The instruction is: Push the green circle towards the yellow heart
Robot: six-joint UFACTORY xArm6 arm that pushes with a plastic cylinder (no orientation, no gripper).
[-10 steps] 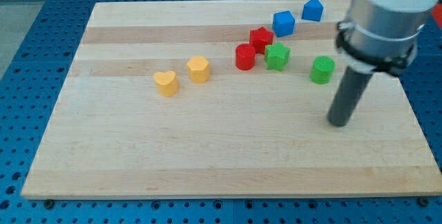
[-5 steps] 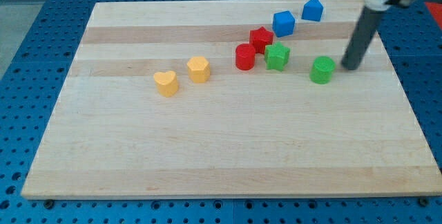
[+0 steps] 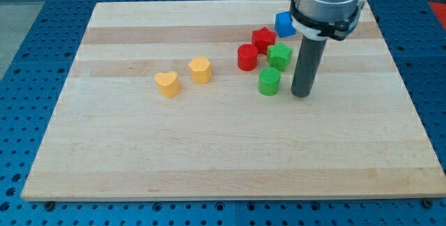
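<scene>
The green circle (image 3: 269, 81) stands on the wooden board right of centre, just below the green star (image 3: 279, 56). The yellow heart (image 3: 167, 84) is left of centre, well to the left of the green circle. My tip (image 3: 300, 94) rests on the board a little to the right of the green circle, with a narrow gap between them.
A yellow hexagon (image 3: 200, 69) sits just right of the yellow heart. A red cylinder (image 3: 247, 56) and a red star (image 3: 263, 40) lie above-left of the green circle. A blue block (image 3: 283, 23) is partly hidden behind the arm. The board's right edge (image 3: 408, 100) is far off to the right.
My tip swung from below-right of the green circle up to its right, then swept left. The green circle slid left and slightly down, to below the green star.
</scene>
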